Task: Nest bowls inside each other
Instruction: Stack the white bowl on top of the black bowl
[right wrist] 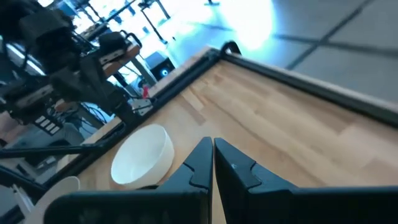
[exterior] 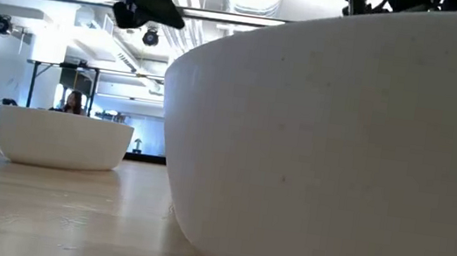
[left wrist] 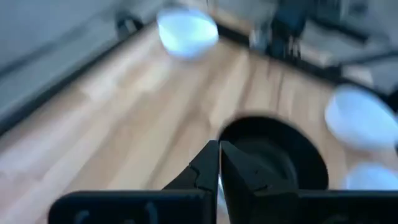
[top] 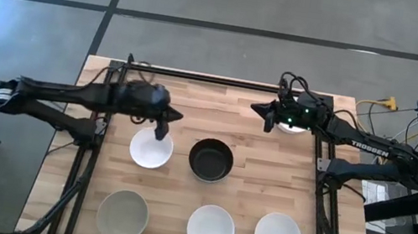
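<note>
Your left gripper [top: 160, 132] hanging closed over a white bowl's [top: 151, 150] rim, black bowl [top: 211, 160] just beside, your right gripper [top: 267, 118] hovering closed, well apart.

In the low view we see one white bowl [exterior: 340, 152] so close that the right and bottom edges cut it off, hiding most of the table [exterior: 41, 209]. The right arm covers most of a white bowl [top: 291, 127] near the table's far right corner.

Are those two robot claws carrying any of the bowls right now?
No. The left gripper is shut on nothing above the white bowl beside the black bowl. The right gripper is shut and empty too.
</note>
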You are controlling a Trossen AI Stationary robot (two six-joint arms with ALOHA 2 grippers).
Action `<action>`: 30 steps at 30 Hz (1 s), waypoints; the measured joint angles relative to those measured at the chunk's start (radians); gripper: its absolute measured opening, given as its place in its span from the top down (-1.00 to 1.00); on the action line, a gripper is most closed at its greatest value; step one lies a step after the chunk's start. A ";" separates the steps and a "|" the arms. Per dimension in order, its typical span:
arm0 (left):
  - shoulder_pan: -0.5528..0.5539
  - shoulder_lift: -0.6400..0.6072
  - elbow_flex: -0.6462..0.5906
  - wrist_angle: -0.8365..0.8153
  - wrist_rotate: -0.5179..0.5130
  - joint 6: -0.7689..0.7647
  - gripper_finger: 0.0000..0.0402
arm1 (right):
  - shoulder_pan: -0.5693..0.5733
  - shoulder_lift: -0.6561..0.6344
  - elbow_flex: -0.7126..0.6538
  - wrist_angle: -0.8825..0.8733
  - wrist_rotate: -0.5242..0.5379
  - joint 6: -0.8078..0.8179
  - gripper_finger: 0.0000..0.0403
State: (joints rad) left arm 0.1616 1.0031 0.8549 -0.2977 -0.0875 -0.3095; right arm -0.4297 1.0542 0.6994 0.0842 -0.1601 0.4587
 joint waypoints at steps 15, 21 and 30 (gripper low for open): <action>0.003 -0.214 -0.198 0.230 -0.216 -0.104 1.00 | -0.041 -0.033 -0.075 0.094 0.004 0.082 0.95; 0.016 -0.292 -0.279 0.258 -0.283 -0.134 1.00 | -0.040 -0.151 -0.288 0.484 0.092 0.255 0.95; 0.158 -0.319 -0.372 0.472 -0.092 -0.186 1.00 | -0.040 -0.268 -0.255 -0.071 0.241 0.297 0.86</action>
State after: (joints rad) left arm 0.3198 0.6837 0.4828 0.1743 -0.1799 -0.4951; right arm -0.4694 0.7864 0.4447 0.0127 0.0813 0.7561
